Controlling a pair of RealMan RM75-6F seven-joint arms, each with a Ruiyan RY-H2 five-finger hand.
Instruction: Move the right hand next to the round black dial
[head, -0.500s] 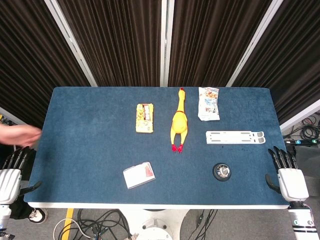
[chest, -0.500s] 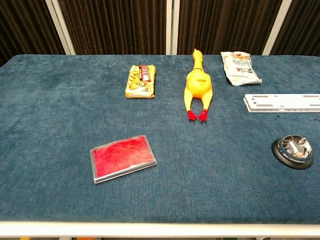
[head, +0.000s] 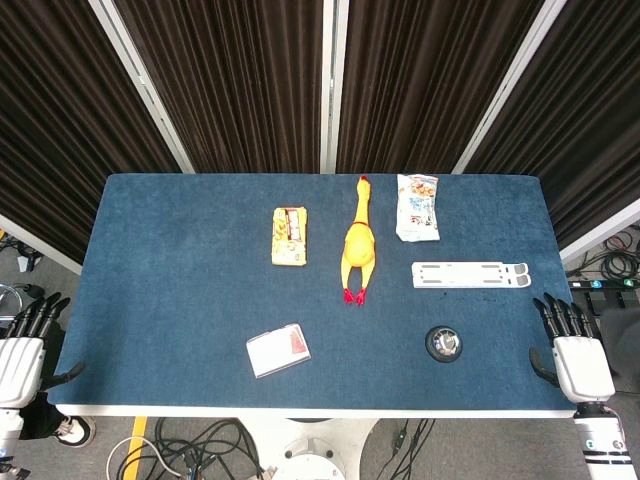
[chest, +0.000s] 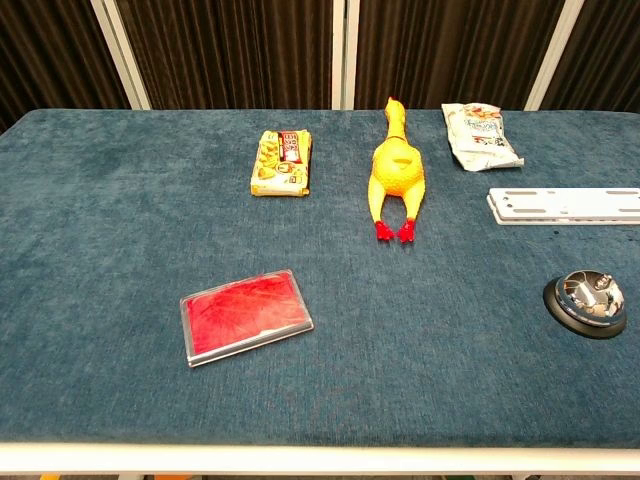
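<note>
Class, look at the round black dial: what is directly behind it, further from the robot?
Behind the round black dial lies a flat white bracket, apart from it, on the blue table. Nothing covers either; whatever is beneath the bracket cannot be seen.

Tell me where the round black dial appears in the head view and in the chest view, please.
Head view: the round black dial lies at lower right, near the table's front edge.
Chest view: the dial is at the far right.
Shared landmark: the white bracket lies just behind it.
</note>
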